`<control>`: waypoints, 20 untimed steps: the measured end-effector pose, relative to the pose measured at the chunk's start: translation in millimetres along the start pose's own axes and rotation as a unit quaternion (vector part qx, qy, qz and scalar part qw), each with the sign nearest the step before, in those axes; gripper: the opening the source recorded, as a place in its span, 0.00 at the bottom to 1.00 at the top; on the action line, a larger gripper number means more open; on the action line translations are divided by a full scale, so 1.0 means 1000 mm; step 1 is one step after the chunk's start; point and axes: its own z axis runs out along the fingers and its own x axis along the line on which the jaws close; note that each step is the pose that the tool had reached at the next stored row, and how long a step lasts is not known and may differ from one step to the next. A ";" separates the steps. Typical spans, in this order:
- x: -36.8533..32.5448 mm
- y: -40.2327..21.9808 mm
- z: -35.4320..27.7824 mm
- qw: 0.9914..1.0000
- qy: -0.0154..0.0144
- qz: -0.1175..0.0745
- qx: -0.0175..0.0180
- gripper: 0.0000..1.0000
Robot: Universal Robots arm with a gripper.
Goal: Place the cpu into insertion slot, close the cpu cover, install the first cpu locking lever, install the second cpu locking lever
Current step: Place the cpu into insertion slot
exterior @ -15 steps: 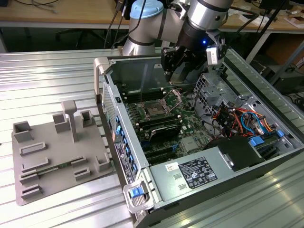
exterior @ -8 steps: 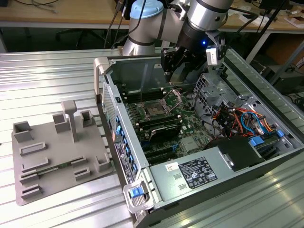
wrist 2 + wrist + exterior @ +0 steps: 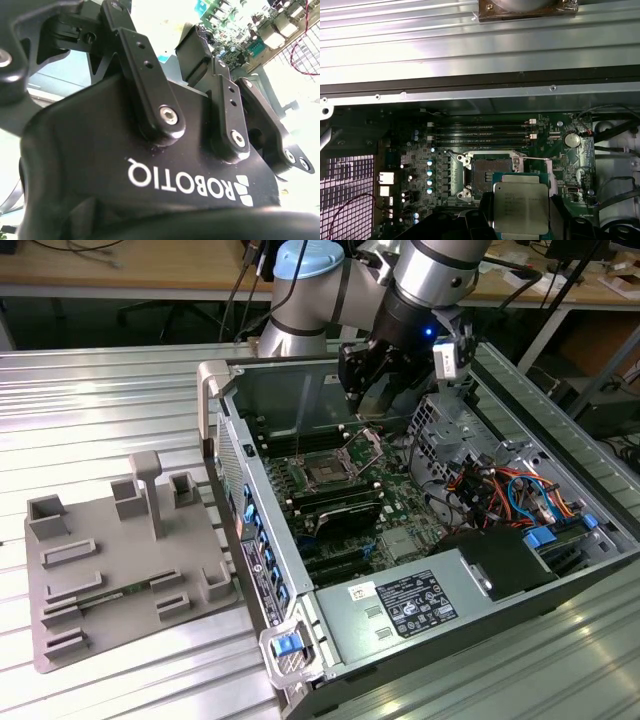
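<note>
CPU (image 3: 520, 206) hangs pinched by its edges between the jaws, near the open insertion slot (image 3: 489, 173) but not yet seated. If it goes down tilted or off-square, it could bend the slot's contacts, and the raised CPU cover (image 3: 369, 447) could snag it.

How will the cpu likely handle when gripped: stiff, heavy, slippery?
Probably stiff: the cpu is a flat square with a metal top. Likely light, being thin. Its smooth lid may slip in a grip.
</note>
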 end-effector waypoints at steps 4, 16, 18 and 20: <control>0.0000 -0.0001 0.0008 1.000 0.000 0.000 0.000 0.55; -0.0001 -0.0003 0.0033 1.000 0.000 0.000 0.000 0.55; -0.0001 -0.0003 0.0038 1.000 0.000 0.000 0.000 0.55; -0.0001 -0.0004 0.0044 1.000 0.000 0.000 0.000 0.55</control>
